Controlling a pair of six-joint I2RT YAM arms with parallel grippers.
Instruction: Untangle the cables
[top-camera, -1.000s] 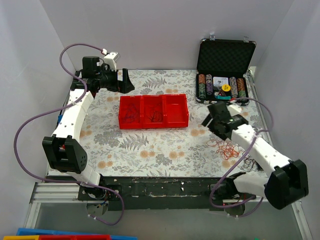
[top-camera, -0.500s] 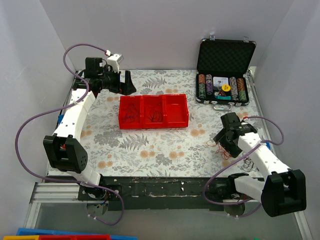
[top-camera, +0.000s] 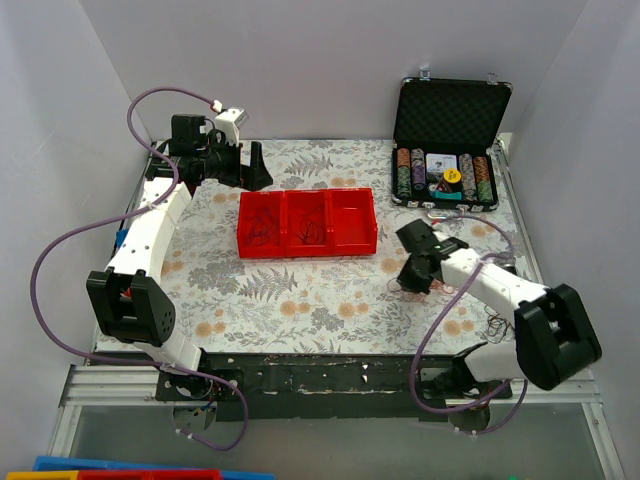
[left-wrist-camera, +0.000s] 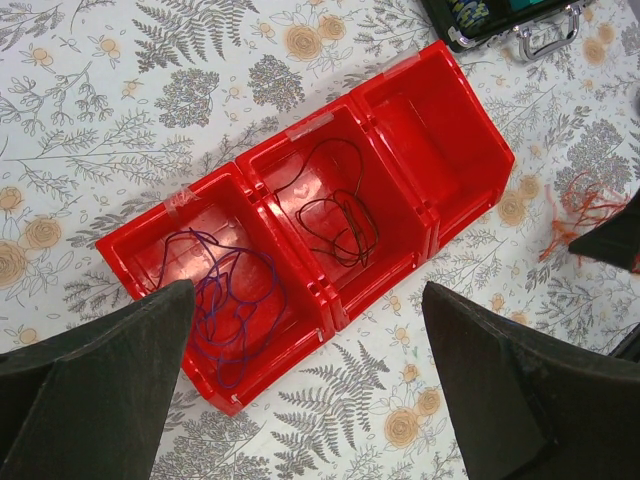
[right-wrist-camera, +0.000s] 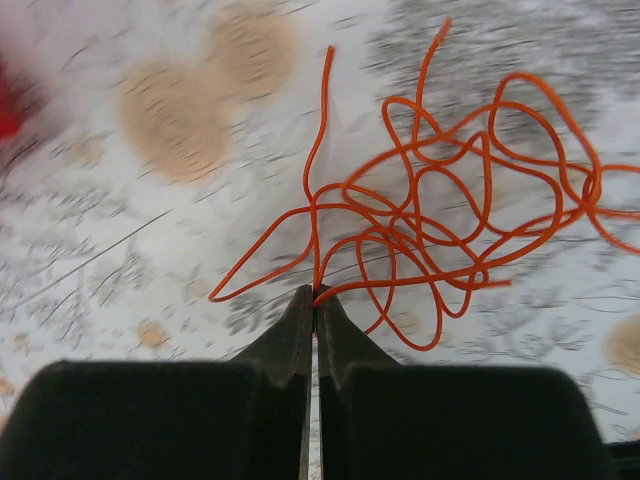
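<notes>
The cables are split up. A loose orange tangle (right-wrist-camera: 450, 220) lies on the floral cloth, and my right gripper (right-wrist-camera: 316, 293) is shut on one strand at its left edge. From above, that gripper (top-camera: 405, 283) sits low at the right of the table, with the orange wire (top-camera: 443, 287) trailing to its right. Thin dark strands (top-camera: 497, 322) lie nearer the front right. A purple cable (left-wrist-camera: 225, 290) fills the left bin of the red tray (left-wrist-camera: 330, 310), and a dark cable (left-wrist-camera: 335, 205) lies in the middle bin. My left gripper (left-wrist-camera: 305, 400) hangs open high over the tray, holding nothing.
The red tray (top-camera: 306, 247) has three bins; the right one (left-wrist-camera: 440, 130) holds nothing. An open black case of poker chips (top-camera: 445, 175) stands at the back right. White walls close in the table on three sides.
My right gripper dropped onto the orange tangle, shut on a strand and moved left toward the table's middle. The left arm has stayed almost still.
</notes>
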